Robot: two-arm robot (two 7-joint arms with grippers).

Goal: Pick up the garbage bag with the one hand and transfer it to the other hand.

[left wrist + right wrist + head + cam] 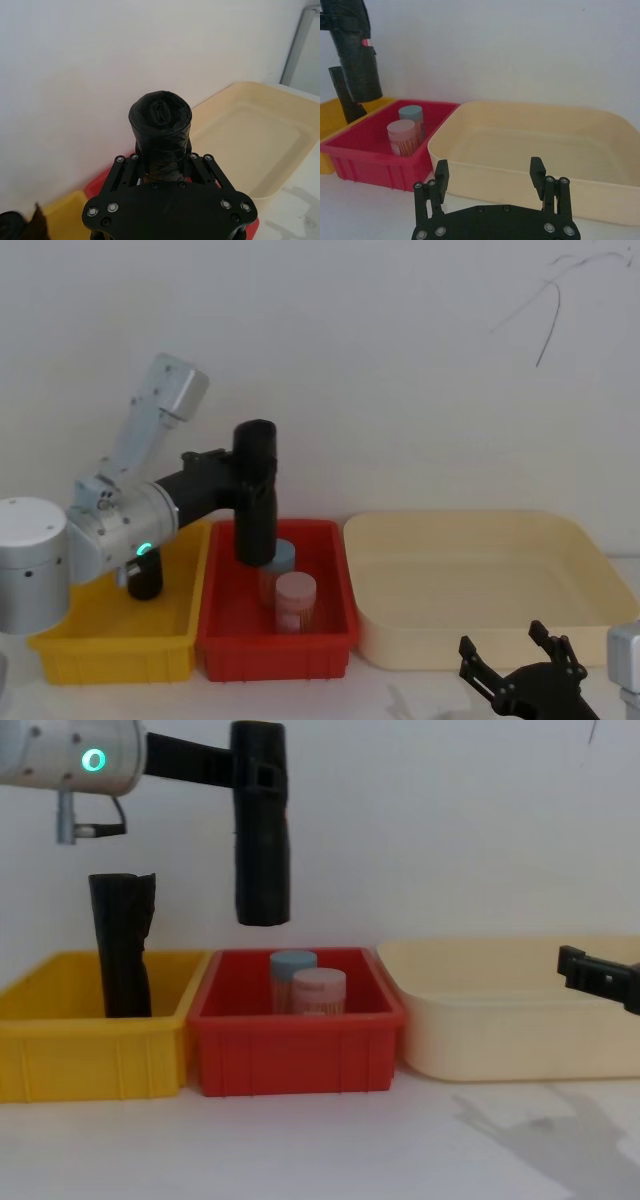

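Bright, even, diffuse light fills the scene; the white wall (450,820) is lit flatly, with no hot spots; a soft, pale grey shadow lies on the table (300,1150) at the near right, in front of the cream tray (500,1045); the teal ring light (93,760) glows high on the left; the garbage bag (160,130) shows only a dull sheen on its wrinkled plastic; the red bin (295,1055) casts a thin dark line along its near base.

Wrinkled glossy plastic film on garbage bag (261,840); smooth plastic red bin (295,1065).
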